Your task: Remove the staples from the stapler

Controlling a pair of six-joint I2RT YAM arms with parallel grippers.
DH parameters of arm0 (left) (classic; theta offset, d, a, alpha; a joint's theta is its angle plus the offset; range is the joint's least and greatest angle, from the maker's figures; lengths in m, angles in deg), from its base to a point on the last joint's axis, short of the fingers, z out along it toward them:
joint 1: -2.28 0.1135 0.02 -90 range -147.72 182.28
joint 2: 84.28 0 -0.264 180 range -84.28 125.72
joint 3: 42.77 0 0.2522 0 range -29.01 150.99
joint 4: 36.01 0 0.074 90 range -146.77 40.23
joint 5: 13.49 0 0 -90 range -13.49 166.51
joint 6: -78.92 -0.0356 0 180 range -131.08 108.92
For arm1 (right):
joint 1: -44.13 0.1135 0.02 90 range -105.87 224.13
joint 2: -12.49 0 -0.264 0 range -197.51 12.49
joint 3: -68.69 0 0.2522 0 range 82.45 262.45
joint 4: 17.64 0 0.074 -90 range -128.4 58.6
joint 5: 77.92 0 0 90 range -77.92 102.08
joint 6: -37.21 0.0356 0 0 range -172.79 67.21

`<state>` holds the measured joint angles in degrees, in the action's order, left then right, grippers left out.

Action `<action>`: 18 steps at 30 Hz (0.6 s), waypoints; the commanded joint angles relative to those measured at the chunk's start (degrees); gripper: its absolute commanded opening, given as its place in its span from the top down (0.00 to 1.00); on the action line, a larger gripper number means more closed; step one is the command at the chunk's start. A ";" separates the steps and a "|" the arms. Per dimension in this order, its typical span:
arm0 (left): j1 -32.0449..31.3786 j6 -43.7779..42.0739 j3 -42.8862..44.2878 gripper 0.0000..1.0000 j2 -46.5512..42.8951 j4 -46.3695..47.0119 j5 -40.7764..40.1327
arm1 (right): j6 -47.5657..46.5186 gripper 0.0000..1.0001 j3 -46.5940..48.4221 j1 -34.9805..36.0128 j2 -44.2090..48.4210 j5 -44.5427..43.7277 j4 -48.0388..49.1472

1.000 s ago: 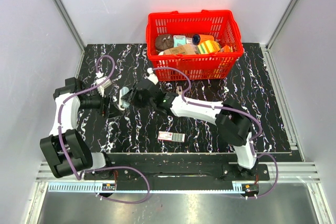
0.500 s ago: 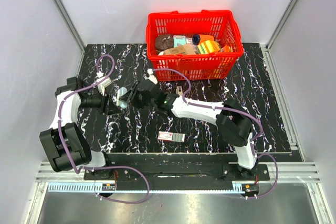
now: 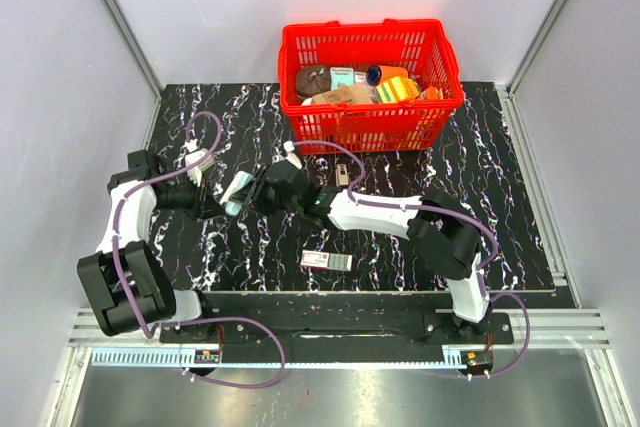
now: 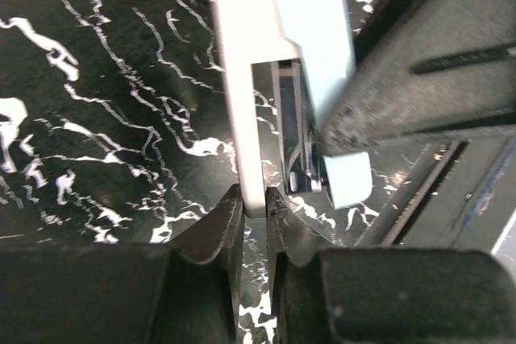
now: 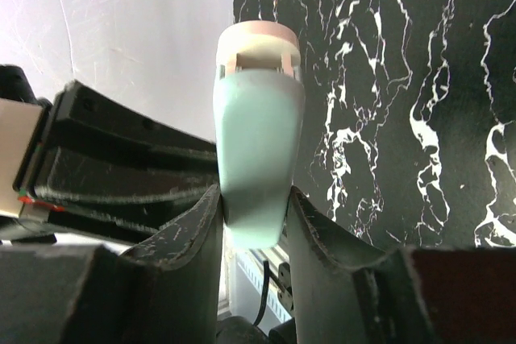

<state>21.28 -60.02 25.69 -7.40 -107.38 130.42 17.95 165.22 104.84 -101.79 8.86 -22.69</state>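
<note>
The stapler, pale mint with a white underside, hangs above the black marbled table between both arms. My right gripper is shut on its mint body, the fingers pressing both sides. My left gripper is shut on the thin end of the stapler's white part, which is pinched between its fingertips. In the left wrist view the stapler is parted a little, with dark metal workings showing in the gap. The staples are hidden.
A red basket full of small items stands at the back of the table. A flat red-and-white box lies near the front edge, below the right arm. Grey walls close in on both sides.
My left gripper has moved right to the stapler and closed on its white end. The right gripper has shifted slightly with the stapler still in its grip.
</note>
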 commanded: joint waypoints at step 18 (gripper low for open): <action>0.07 -1.15 -5.04 1.00 -7.89 14.80 -11.55 | -2.18 1.00 -10.07 0.55 6.88 9.28 5.18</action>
<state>20.41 -59.22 20.36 -13.65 -99.51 123.31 18.71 156.80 105.32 -99.18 14.30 -16.07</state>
